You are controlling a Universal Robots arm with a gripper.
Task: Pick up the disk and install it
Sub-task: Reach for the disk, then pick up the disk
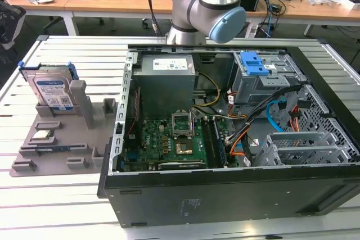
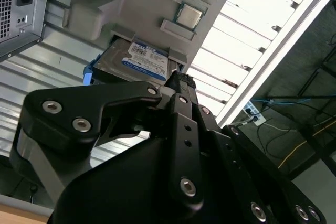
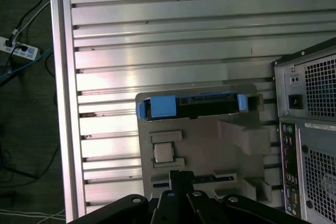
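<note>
Open PC case [image 1: 225, 198] sits on the slatted table [image 1: 56, 209], power supply [image 1: 167, 85] and motherboard [image 1: 160, 139] visible. Grey tray [image 1: 79, 139] beside it holds a chip [image 1: 44, 135].

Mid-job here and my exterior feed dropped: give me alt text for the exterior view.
The disk stands on edge in its blue bracket, in a slot of a grey fixture tray on the exterior view's left, not yet installed. An open computer case lies beside it on the slatted table, with the robot arm behind the case.
</note>
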